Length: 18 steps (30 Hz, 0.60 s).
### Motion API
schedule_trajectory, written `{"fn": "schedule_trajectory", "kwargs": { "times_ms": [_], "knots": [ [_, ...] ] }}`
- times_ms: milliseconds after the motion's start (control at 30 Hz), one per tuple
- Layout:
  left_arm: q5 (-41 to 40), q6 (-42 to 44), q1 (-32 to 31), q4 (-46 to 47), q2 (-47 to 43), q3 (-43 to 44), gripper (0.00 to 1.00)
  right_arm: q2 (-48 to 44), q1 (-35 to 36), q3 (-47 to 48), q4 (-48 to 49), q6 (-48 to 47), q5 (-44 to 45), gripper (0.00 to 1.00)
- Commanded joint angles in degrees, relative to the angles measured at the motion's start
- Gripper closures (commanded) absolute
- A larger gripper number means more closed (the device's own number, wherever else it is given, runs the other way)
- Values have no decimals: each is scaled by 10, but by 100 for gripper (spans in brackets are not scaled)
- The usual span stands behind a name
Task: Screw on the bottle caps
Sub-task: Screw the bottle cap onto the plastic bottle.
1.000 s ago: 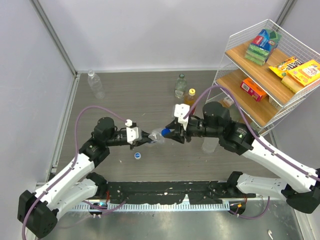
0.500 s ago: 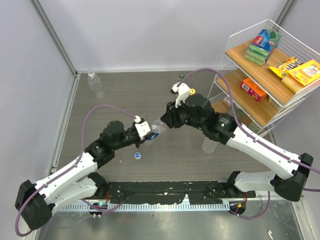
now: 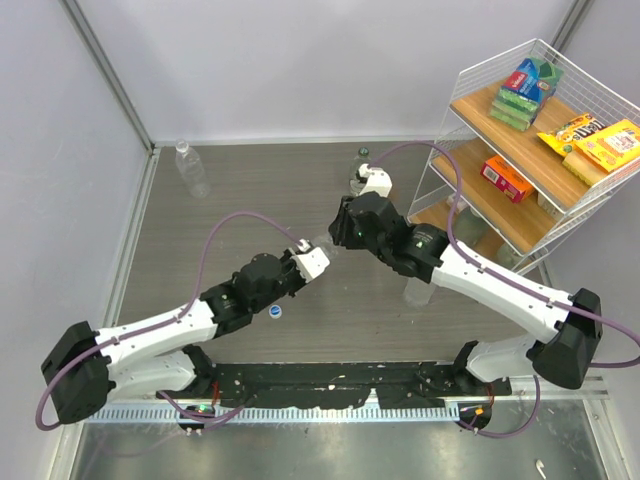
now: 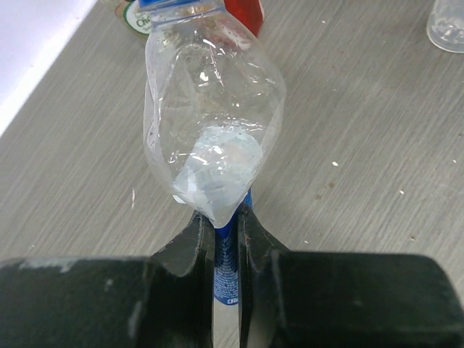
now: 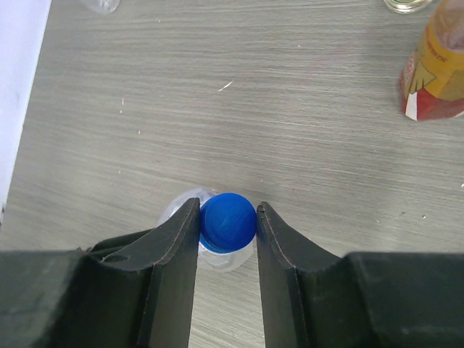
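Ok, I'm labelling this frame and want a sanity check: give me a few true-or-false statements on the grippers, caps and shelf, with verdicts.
1. The right gripper is closed on a blue cap. True.
2. The left gripper is open and empty. False: it pinches a clear crumpled bottle.
3. A loose cap lies on the table. True.
4. The wire shelf is bare. False: it holds boxed snacks.
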Motion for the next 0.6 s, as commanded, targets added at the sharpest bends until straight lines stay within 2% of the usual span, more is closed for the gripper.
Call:
{"fn": "schedule_trajectory", "kwargs": {
  "times_ms": [0,133,333,533,567],
  "knots": [
    [-25,43,-30,248,-11,20,100,27,7,-1,-51,87,53,99],
    [-49,50,-37,300,-5,-4,100,30,6,11,-58,119,58,99],
    [-107,108,-73,316,37,8,100,51,7,12,-31,191,64,99],
    [-98,108,-80,316,40,1,100,53,7,19,-10,183,65,99],
    [-94,105,-80,315,34,-1,100,52,7,22,-13,174,68,96]
  ]
}}
